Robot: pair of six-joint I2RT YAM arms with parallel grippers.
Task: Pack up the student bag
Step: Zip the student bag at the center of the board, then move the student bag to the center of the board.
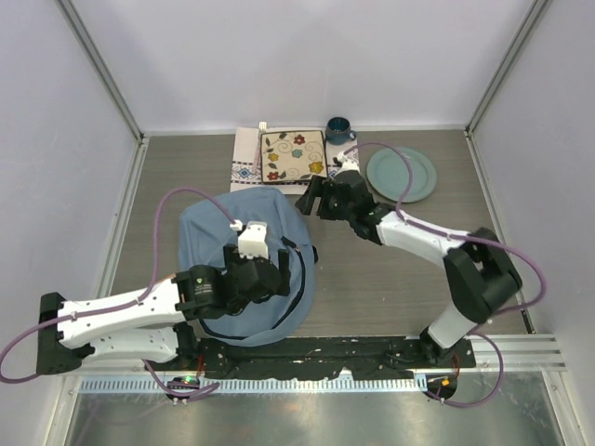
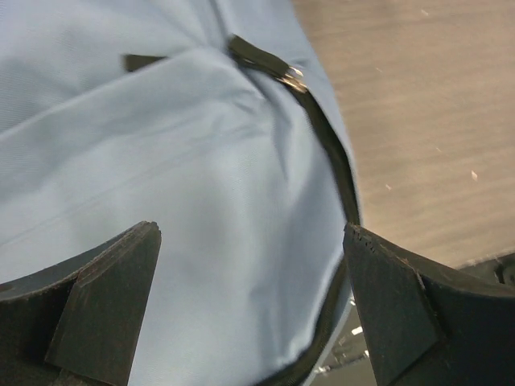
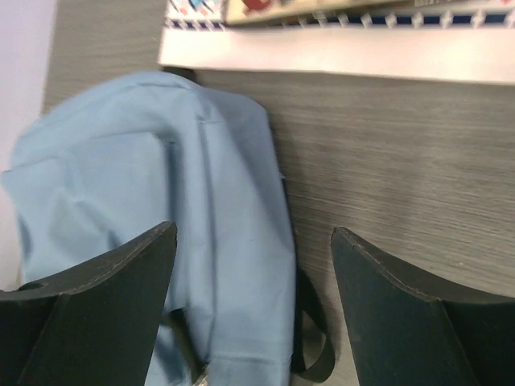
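While the student bag [image 1: 209, 232] lies on the surface [image 1: 390, 279], the left gripper [image 2: 251, 233] hangs wide open and empty over it; the right gripper [image 3: 253, 233], open too, seems just beside.

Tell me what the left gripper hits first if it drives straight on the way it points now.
Most likely the soft light-blue fabric backpack: the left gripper, jaws open, points at its cloth, just beside the dark zipper line. Nothing shows between them, though the depth to the cloth is unclear.
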